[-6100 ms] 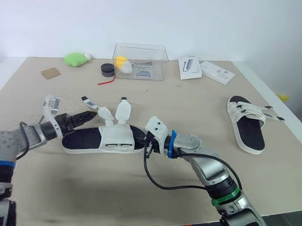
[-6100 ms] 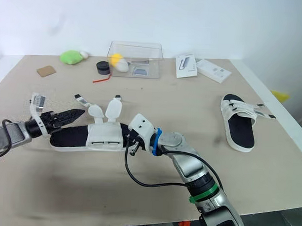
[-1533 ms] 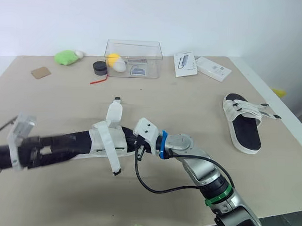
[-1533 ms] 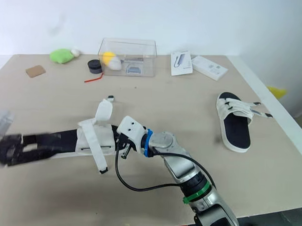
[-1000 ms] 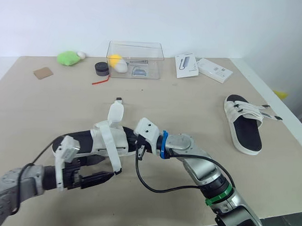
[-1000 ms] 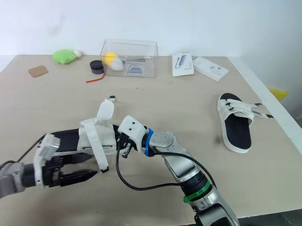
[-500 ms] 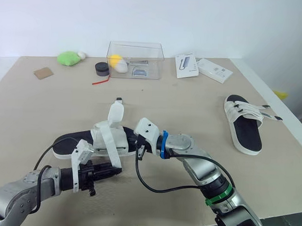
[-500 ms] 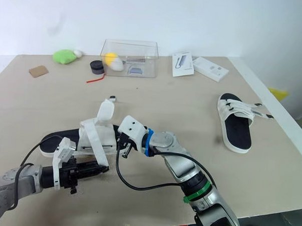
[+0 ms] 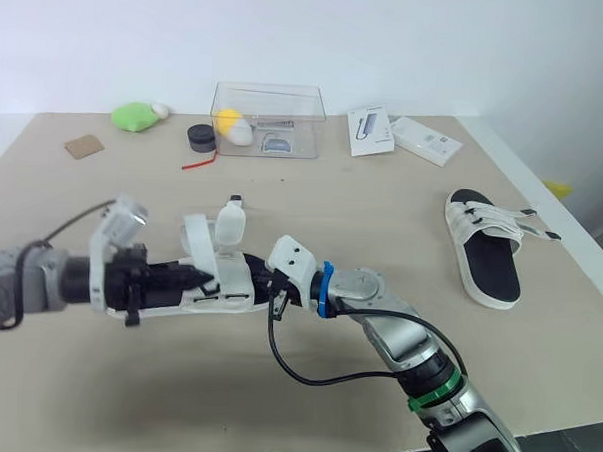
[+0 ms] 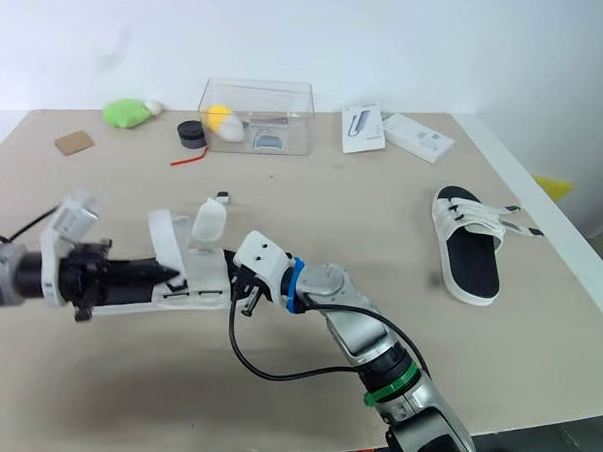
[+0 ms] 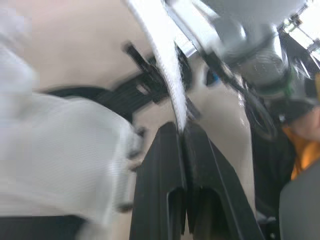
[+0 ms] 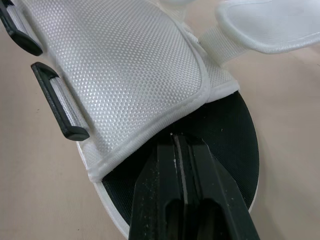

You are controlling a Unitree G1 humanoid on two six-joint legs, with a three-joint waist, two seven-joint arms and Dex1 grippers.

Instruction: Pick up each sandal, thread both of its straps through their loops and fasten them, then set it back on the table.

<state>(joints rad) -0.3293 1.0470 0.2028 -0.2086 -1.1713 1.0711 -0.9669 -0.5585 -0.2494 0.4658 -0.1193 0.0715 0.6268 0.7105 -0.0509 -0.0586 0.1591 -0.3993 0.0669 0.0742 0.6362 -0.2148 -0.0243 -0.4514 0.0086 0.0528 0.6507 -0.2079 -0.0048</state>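
In the left eye view, the near sandal (image 9: 229, 283) lies on the bench (image 9: 382, 210) at about 8 o'clock. The left gripper (image 9: 201, 278) pinches its white strap (image 9: 196, 243), which stands up. The right gripper (image 9: 263, 284) squeezes the sandal's end. The other sandal (image 9: 486, 249) lies at 3 o'clock, well apart.

In the left wrist view, both fingers press the strap.

In the right wrist view, the fingers clamp the black sole (image 12: 235, 135), near two black loops (image 12: 60, 110).
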